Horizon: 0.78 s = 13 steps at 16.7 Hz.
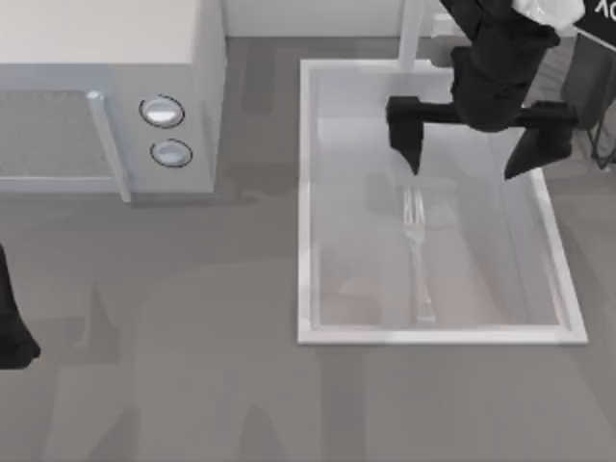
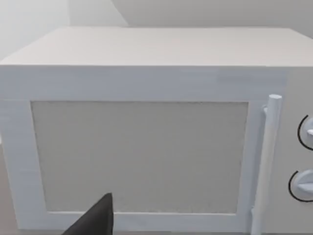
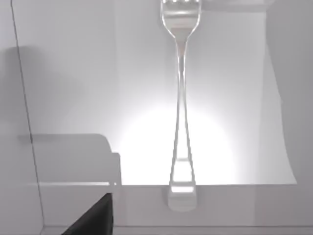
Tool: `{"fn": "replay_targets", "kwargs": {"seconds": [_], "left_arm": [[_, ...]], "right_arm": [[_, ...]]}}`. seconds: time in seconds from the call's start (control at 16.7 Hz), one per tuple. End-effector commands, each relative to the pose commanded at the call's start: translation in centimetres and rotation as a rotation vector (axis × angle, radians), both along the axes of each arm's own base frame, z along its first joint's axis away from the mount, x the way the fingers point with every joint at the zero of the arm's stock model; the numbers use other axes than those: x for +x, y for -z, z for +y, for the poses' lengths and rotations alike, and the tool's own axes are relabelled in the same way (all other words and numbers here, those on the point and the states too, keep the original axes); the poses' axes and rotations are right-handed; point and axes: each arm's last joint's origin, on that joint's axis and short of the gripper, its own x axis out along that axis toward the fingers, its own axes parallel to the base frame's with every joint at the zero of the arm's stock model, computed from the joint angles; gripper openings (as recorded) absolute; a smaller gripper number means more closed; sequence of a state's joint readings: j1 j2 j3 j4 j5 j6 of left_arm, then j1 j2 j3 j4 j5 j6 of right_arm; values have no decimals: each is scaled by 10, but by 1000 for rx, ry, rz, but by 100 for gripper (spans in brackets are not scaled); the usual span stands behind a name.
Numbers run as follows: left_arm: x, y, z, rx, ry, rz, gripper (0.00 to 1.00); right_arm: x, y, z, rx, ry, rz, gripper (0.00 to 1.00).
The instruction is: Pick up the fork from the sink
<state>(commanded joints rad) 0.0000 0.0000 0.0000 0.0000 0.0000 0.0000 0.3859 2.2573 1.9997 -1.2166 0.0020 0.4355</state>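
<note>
The silver fork [image 1: 417, 252] lies lengthwise on the floor of the white sink [image 1: 306, 192], tines toward the far end. My right gripper [image 1: 462, 173] hangs open above the sink's far half. Its two dark fingers are spread wide, and the fork's tines sit just nearer than the gap between them. In the right wrist view the fork [image 3: 181, 98] stretches away over the pale sink floor [image 3: 73, 88], past one dark finger [image 3: 95, 219] and apart from it. My left arm [image 1: 12, 327] stays parked at the table's left edge, with one finger [image 2: 98, 220] showing off-centre.
A white microwave [image 1: 106, 58] with two round knobs [image 1: 164, 112] and a bar handle stands at the back left, facing the left wrist camera [image 2: 146, 147]. A white post [image 1: 414, 29] rises at the sink's far rim. Grey tabletop [image 1: 192, 385] lies in front.
</note>
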Motion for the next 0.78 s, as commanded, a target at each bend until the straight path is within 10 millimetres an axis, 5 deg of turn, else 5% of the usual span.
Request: {"fn": "replay_targets", "kwargs": {"seconds": [0.24,0.78], "left_arm": [[0,0,0,0,0,0,100],[0,0,0,0,0,0,100]], "right_arm": [[16,38,21,-36,-25,80,100],[20,58,22,-42,-23,95,100]]}}
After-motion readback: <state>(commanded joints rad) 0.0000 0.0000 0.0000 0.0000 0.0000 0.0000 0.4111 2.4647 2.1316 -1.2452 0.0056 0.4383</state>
